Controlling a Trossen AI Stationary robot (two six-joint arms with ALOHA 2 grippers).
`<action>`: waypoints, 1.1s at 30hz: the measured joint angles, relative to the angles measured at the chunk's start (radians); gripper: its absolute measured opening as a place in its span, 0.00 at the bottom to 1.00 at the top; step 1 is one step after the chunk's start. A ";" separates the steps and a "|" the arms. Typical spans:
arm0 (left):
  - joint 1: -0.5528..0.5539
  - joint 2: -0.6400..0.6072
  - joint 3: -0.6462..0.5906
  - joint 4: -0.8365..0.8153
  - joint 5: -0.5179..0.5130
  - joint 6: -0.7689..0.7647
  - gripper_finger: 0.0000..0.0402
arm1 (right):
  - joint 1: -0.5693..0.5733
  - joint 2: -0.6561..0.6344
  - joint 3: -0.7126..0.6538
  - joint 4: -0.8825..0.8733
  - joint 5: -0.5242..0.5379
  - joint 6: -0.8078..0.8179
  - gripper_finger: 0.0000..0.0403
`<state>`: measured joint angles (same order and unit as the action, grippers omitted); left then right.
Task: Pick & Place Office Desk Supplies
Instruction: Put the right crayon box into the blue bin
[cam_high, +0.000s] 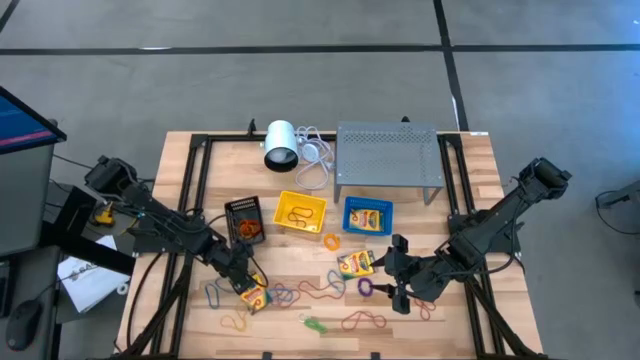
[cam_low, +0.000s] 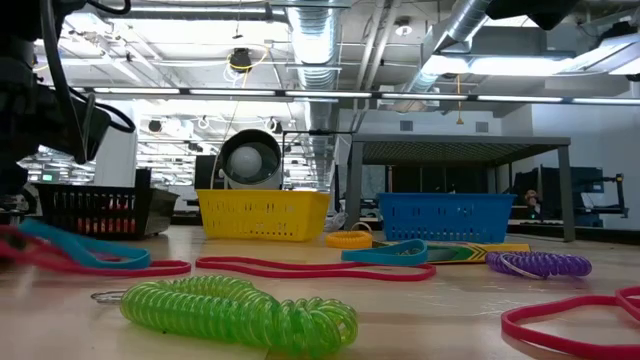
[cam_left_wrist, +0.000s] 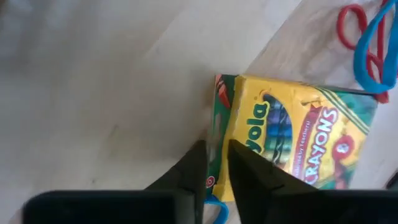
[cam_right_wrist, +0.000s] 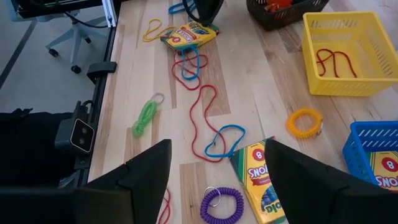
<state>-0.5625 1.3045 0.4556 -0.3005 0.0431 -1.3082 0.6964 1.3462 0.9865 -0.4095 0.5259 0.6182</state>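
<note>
My left gripper (cam_high: 243, 278) (cam_left_wrist: 214, 149) points down at the table's near left and is shut on a yellow-and-green crayon box (cam_high: 254, 296) (cam_left_wrist: 298, 137) (cam_right_wrist: 188, 34). My right gripper (cam_high: 395, 276) (cam_right_wrist: 227, 180) hangs open above the near right. Beneath it lie a second crayon box (cam_high: 355, 263) (cam_right_wrist: 258, 180) flat on the wood, a purple coil ring (cam_right_wrist: 222, 204) and a blue rubber band (cam_right_wrist: 224, 142). A third crayon box (cam_high: 368, 216) lies in the blue tray. Red, blue and yellow bands (cam_high: 300, 292) and a green coil (cam_low: 240, 310) are scattered along the near edge. My left gripper pinches the crayon box between its two fingers at the green edge (cam_left_wrist: 217, 127) of one end. One finger is on the yellow printed face, the other on the far side of that edge. The fingers come from above. Whether the box is lifted clear, I cannot tell.
A black basket (cam_high: 243, 218), a yellow tray (cam_high: 301, 211) holding a red band, and a blue tray (cam_high: 349, 227) stand in a row mid-table. Behind them are a white cylinder with cable (cam_high: 281, 145) and a grey perforated rack (cam_high: 388, 155). A yellow ring (cam_high: 331, 241) lies near the trays.
</note>
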 joint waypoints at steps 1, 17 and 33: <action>0.000 0.000 -0.001 0.017 0.012 0.000 0.10 | 0.000 0.000 0.000 0.000 0.000 0.000 0.63; -0.001 -0.003 -0.001 0.101 0.075 0.029 0.00 | 0.000 0.000 0.000 -0.001 0.000 0.000 0.63; -0.003 -0.295 0.010 0.030 -0.040 0.047 0.00 | -0.007 0.000 0.000 0.001 0.000 0.000 0.63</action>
<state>-0.5653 1.0092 0.4652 -0.2708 0.0031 -1.2610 0.6890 1.3461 0.9863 -0.4083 0.5255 0.6182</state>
